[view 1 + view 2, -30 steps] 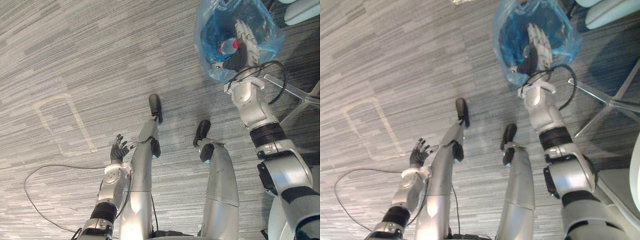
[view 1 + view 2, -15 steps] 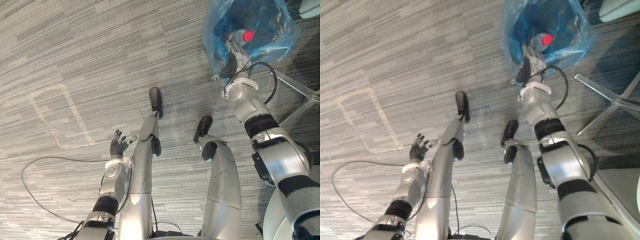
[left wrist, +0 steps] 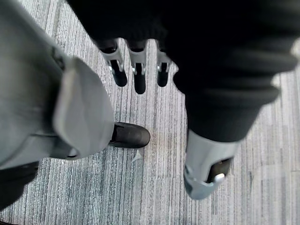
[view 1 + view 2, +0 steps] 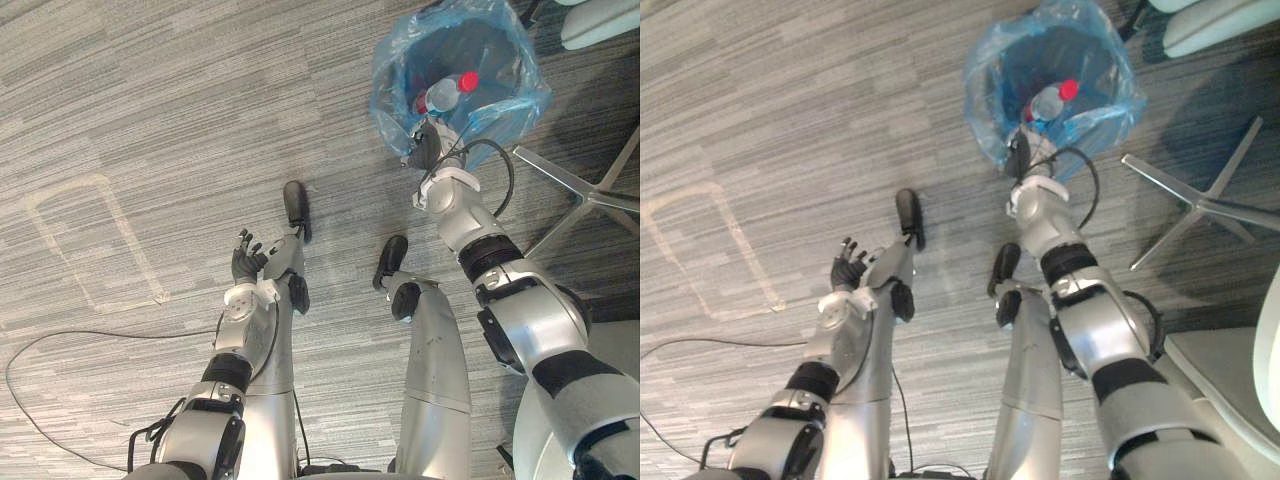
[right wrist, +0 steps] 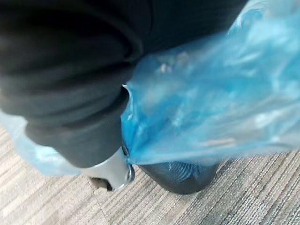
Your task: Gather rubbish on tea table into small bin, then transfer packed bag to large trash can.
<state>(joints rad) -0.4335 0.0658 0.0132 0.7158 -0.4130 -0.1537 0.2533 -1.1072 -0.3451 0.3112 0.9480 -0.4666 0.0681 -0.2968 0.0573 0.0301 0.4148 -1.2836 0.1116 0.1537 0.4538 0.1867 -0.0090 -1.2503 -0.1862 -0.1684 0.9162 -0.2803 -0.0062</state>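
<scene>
Grey carpet floor (image 4: 150, 100) runs across the scene, with a pale taped outline (image 4: 90, 240) on it at the left. At the far right stand the silver legs of a table base (image 4: 580, 190).

Just left of the table is the small bin (image 5: 180, 176), dark mesh, lined with a blue bag (image 4: 505, 105) whose mouth stands open and droops over the rim. Inside the bag lies a clear bottle (image 4: 445, 93) with a red cap. That is not the only rubbish I can make out in it.

The right hand (image 4: 425, 150) is at the near edge of the bag, against the plastic that hangs over the rim. In the right wrist view the blue plastic lies across the hand, so I cannot tell whether it has hold of the bag or only rests on it.

The left hand (image 4: 245, 265) hangs low at the near left, well apart from the bin. Its fingers (image 3: 139, 70) are straight and hold nothing.

My judgement: gathering looks done, and the step in hand is taking hold of the packed bag. The next move calls for a firm grip on the near rim. The bag's mouth should be drawn together so the rubbish stays in. Then the bag must lift straight up out of the bin, which is light and may come up with it. The free left hand could steady the bin or take the far side of the bag.
</scene>
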